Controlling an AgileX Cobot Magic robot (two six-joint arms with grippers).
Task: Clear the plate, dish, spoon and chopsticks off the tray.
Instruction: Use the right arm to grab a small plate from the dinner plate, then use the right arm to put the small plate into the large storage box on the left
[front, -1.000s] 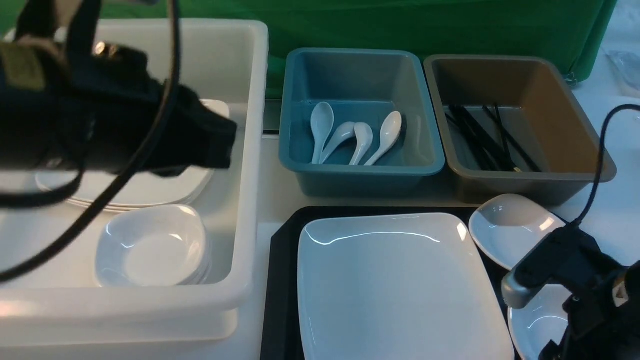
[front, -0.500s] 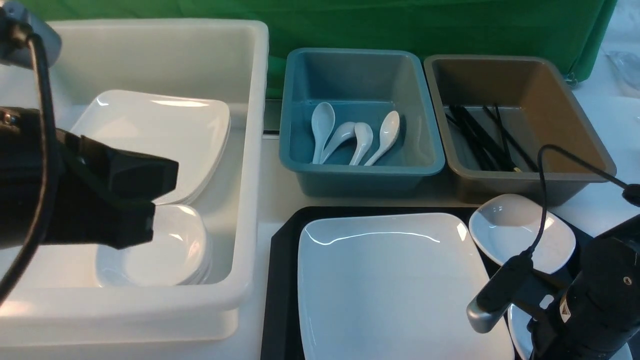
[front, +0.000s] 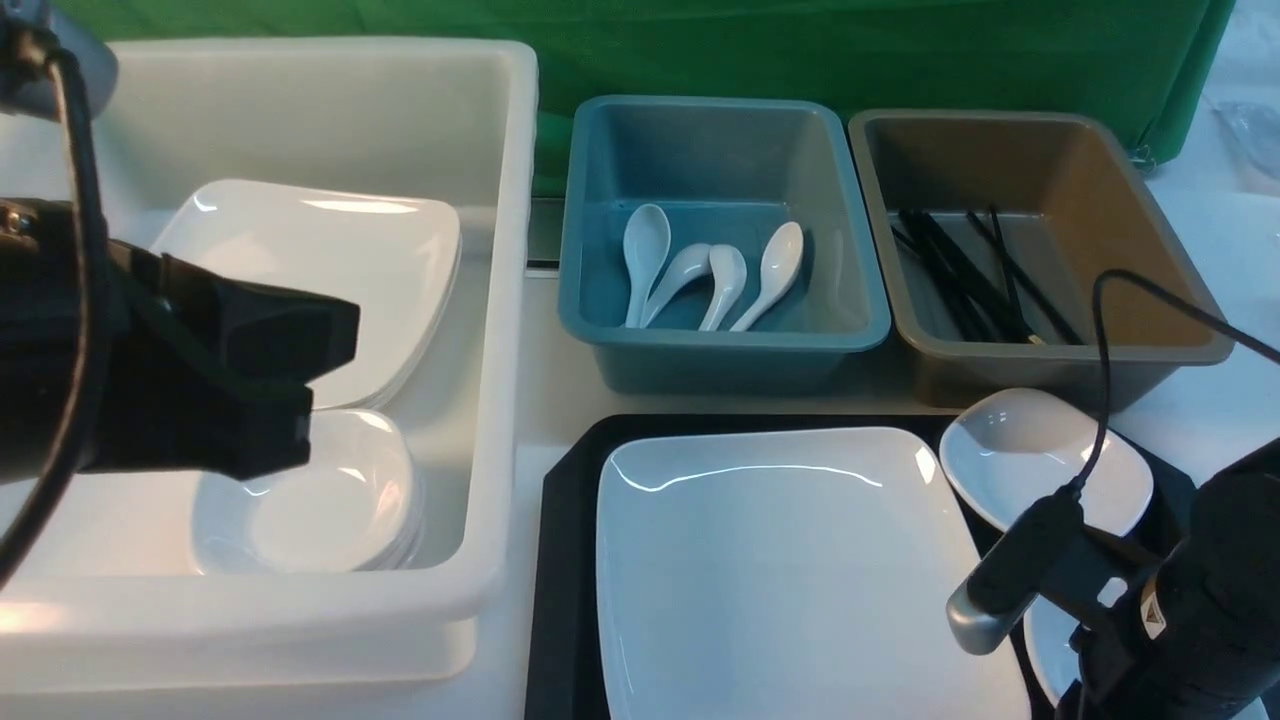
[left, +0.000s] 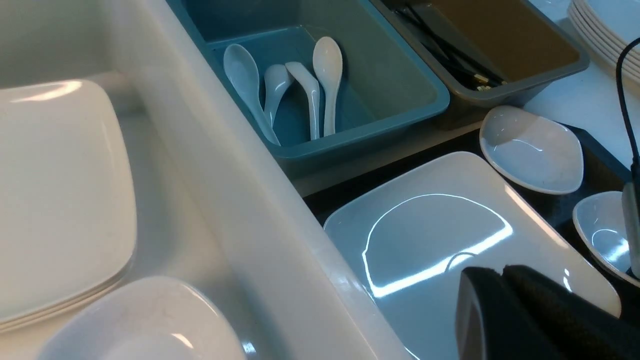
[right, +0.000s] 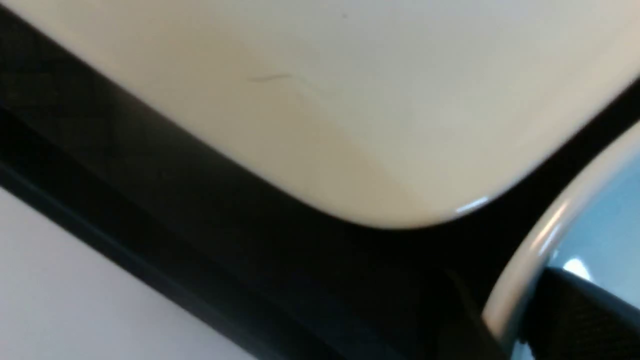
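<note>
Lower right, the right gripper (right: 505, 317) is closing on the near dish's rim! The left gripper (left: 500, 280) is clenched at left; the square plate (front: 800, 570) sits lower centre on the black tray (front: 562, 600).

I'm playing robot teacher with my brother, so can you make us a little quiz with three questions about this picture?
1. How many white spoons lie in the blue tub?
2. True or false: the big square plate is lying on the black tray.
3. Fill in the gap: the right gripper has one finger on each side of the rim of a small white ____.

Key: 1. four; 2. true; 3. dish
</note>
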